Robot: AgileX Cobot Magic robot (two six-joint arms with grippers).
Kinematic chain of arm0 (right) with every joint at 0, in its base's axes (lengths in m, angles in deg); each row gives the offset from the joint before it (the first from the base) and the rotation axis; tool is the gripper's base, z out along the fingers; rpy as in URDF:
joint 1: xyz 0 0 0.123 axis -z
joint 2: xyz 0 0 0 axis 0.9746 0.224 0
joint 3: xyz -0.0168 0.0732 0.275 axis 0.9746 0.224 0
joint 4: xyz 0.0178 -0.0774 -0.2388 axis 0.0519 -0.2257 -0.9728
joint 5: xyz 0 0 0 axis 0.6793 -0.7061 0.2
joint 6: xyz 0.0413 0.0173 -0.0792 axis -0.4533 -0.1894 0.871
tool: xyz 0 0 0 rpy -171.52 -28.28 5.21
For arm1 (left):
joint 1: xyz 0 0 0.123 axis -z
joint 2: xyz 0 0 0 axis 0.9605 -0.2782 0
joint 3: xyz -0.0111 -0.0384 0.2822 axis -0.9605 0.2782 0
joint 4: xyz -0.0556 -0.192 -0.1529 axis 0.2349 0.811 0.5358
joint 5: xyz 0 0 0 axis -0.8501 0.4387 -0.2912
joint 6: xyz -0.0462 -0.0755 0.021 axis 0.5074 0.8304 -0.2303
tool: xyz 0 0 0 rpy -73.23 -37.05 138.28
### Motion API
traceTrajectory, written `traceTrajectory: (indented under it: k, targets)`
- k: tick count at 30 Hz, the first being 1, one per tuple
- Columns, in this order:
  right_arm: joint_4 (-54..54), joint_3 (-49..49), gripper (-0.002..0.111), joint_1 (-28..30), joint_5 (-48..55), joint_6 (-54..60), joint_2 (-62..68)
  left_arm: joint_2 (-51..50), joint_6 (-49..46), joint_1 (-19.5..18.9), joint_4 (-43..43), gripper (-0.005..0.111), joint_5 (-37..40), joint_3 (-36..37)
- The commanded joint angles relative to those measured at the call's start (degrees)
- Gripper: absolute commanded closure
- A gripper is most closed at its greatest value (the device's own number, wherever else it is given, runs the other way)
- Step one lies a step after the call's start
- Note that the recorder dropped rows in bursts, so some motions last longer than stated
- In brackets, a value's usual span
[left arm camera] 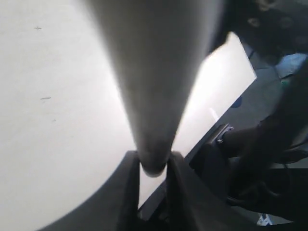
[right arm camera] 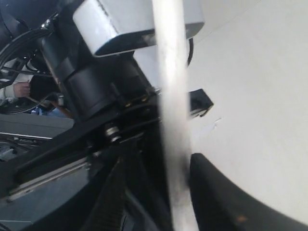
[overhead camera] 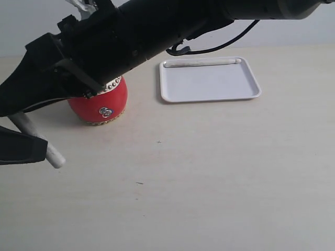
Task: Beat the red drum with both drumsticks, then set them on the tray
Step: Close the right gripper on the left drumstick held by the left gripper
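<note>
The red drum (overhead camera: 102,102) stands left of centre, its top hidden under my right arm (overhead camera: 157,31), which reaches across to the far left. The white tray (overhead camera: 209,86) lies to the drum's right with one drumstick (overhead camera: 201,62) along its far rim. My left gripper (overhead camera: 39,148) (left arm camera: 153,156) is shut on the other drumstick (overhead camera: 54,156) (left arm camera: 154,72) near its rounded end. That same drumstick (right arm camera: 171,96) runs lengthwise between the fingers of my right gripper (right arm camera: 163,159), which is open and resting against it on one side.
A black cable (overhead camera: 230,42) loops behind the tray. The table's edge (left arm camera: 211,125) shows in the left wrist view with dark clutter beyond it. The other arm's white camera housing (right arm camera: 130,24) sits close to the right gripper.
</note>
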Motion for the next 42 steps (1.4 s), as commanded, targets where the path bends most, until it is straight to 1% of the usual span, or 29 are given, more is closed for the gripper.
traceTrajectory:
  k: [1, 4, 12, 23, 42]
  targets:
    - [-0.86, 0.26, 0.066, -0.09, -1.83, 0.81, 0.31, 0.88, 1.58, 0.74, 3.88, 0.107, 1.5, -0.36]
    - [-0.73, 0.26, 0.066, 1.1, -0.79, 0.81, 0.31, 1.34, 1.9, 0.74, 3.18, 0.107, 1.5, -0.36]
    - [1.2, 0.26, 0.066, 1.01, 3.45, 0.81, 0.42, 1.21, 2.05, 0.74, 2.95, 0.107, 1.5, -0.36]
    - [2.62, 0.26, 0.074, 1.01, 3.45, 0.66, 0.51, 1.21, 2.05, 0.74, 2.95, 0.107, 1.5, -0.36]
    - [2.62, 0.26, 0.074, 1.01, 3.45, 0.68, 1.22, 1.2, 2.18, 0.74, 4.78, 0.107, 1.5, -0.36]
